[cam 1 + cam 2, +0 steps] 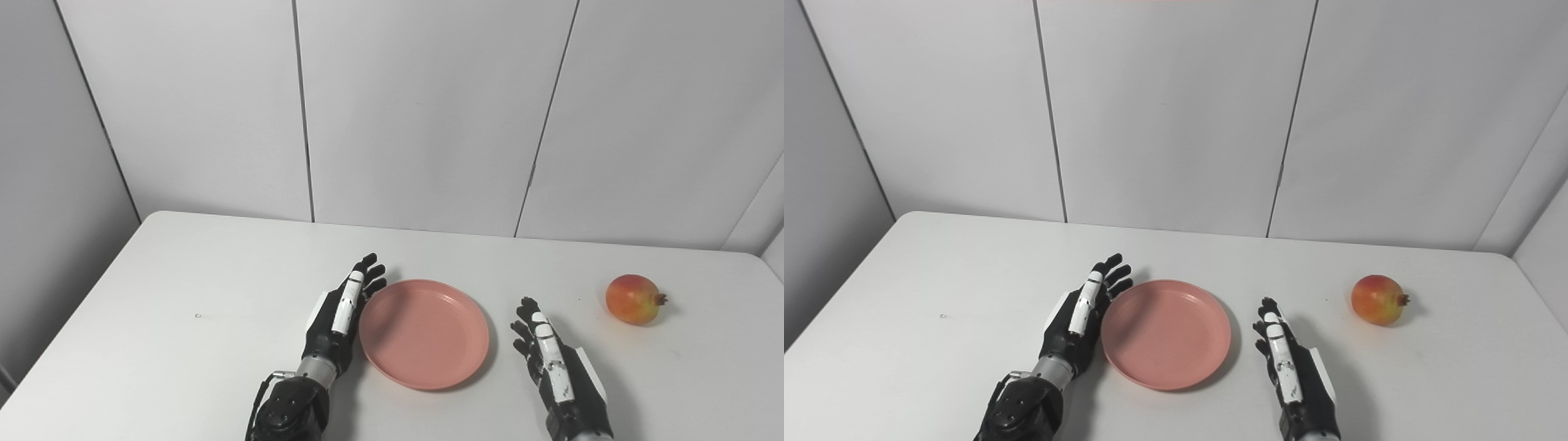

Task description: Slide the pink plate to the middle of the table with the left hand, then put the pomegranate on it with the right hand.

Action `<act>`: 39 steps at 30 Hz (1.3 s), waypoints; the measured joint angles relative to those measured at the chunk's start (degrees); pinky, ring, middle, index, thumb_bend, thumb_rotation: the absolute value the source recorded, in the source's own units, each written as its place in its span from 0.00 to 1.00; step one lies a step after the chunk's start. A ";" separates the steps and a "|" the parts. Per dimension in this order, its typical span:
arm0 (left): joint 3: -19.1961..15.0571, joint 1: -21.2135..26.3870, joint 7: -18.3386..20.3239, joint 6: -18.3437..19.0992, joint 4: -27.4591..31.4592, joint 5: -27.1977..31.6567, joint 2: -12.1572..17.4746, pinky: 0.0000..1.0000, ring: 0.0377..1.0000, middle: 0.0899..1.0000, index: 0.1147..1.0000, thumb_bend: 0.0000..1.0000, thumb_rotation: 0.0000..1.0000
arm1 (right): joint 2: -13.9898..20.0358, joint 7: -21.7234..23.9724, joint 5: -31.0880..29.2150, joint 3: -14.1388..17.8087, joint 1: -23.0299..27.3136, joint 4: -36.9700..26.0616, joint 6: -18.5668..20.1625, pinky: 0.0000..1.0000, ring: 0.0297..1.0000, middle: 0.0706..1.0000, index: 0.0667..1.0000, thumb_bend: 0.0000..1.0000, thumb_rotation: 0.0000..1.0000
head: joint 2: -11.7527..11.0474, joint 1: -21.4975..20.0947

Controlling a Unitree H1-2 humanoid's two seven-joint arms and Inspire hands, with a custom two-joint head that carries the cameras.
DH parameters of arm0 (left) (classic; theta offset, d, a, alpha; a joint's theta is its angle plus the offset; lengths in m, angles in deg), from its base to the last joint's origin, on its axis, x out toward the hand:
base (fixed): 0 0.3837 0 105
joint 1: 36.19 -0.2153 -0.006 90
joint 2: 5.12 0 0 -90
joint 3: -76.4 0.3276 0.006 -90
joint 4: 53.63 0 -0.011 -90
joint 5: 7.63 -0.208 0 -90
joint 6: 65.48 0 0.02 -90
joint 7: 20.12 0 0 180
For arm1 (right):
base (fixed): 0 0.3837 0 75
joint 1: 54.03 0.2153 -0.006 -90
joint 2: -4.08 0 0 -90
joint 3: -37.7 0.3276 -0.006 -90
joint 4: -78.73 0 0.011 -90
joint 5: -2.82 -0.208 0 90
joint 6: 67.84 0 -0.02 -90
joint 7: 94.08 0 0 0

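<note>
A round pink plate [424,334] lies flat near the middle of the white table [184,294]. My left hand [340,315] is open, fingers straight, its edge resting against the plate's left rim. My right hand [551,361] is open and empty, lying on the table a little to the right of the plate, apart from it. A red and yellow pomegranate [634,299] sits on the table at the far right, beyond my right hand. The plate [1165,332] and pomegranate [1379,299] also show in the right eye view.
Grey wall panels [422,110] stand behind the table's far edge. A small speck [198,316] lies on the table's left part.
</note>
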 measured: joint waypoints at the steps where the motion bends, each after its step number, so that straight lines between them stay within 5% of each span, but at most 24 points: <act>1: 0.00 -0.13 0.05 0.00 0.17 0.01 -0.04 0.91 0.91 0.91 0.89 0.42 1.00 | 0.02 -0.11 0.21 -0.01 0.11 0.00 0.00 0.97 0.95 0.96 0.96 0.30 1.00 | 0.00 0.00; 8: -0.66 -0.33 1.07 -0.36 0.09 0.09 0.06 0.91 0.90 0.91 0.89 0.43 1.00 | 0.03 -0.94 2.82 -0.66 0.79 0.00 0.00 0.95 0.93 0.94 0.94 0.31 1.00 | -0.79 -7.10; 19: -2.95 -0.50 3.39 -0.37 0.12 1.85 1.00 0.89 0.89 0.90 0.88 0.41 1.00 | -0.60 -3.56 9.35 -1.96 2.46 -0.64 -0.72 0.88 0.89 0.89 0.89 0.35 1.00 | -1.58 -12.22; 26: -3.44 -0.55 3.90 -0.39 0.08 2.32 1.21 0.91 0.90 0.90 0.88 0.40 1.00 | 2.53 -5.34 17.24 -2.13 5.55 -2.76 -2.16 0.82 0.86 0.87 0.86 0.40 0.98 | -2.81 -15.20; 39: -5.13 -0.16 6.46 -1.04 -1.14 3.87 1.98 0.93 0.91 0.92 0.90 0.39 1.00 | 9.75 -6.71 29.83 -1.81 9.72 -2.98 -2.79 0.78 0.84 0.86 0.86 0.64 0.84 | -4.31 -19.60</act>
